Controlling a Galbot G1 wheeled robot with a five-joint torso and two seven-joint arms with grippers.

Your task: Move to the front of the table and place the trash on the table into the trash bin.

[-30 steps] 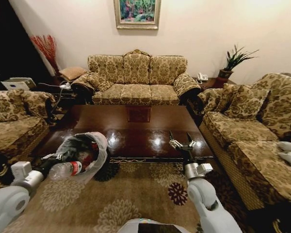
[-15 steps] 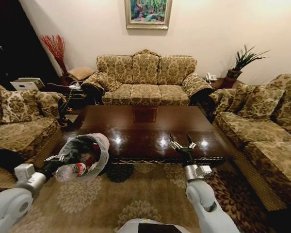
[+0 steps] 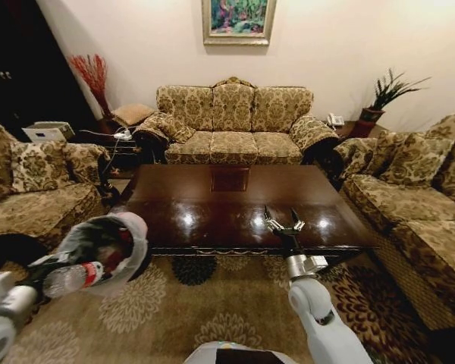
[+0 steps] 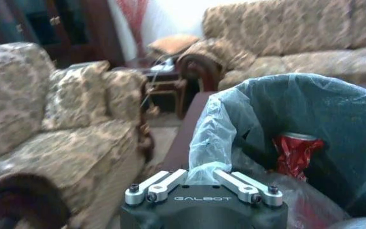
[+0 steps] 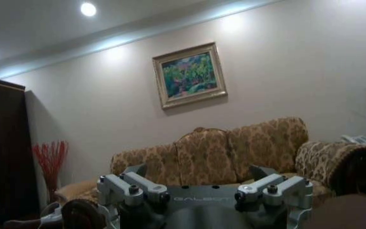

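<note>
- Left gripper (image 4: 202,183) is pinching the liner rim of the bin (image 3: 110,246), holding it tipped off the left front corner of the bench (image 3: 235,208), mouth toward the robot.
- Inside the bin lie a bottle (image 3: 72,278) with a red label and a crushed red can (image 4: 295,150), so by my reading that trash is already collected.
- On the bench top I can make out no loose trash, which suggests the collecting is largely or wholly done.
- What seems left is setting the bin down.
- Right gripper (image 3: 283,222) hangs spread and empty over the bench's front edge, right of the bin.
</note>
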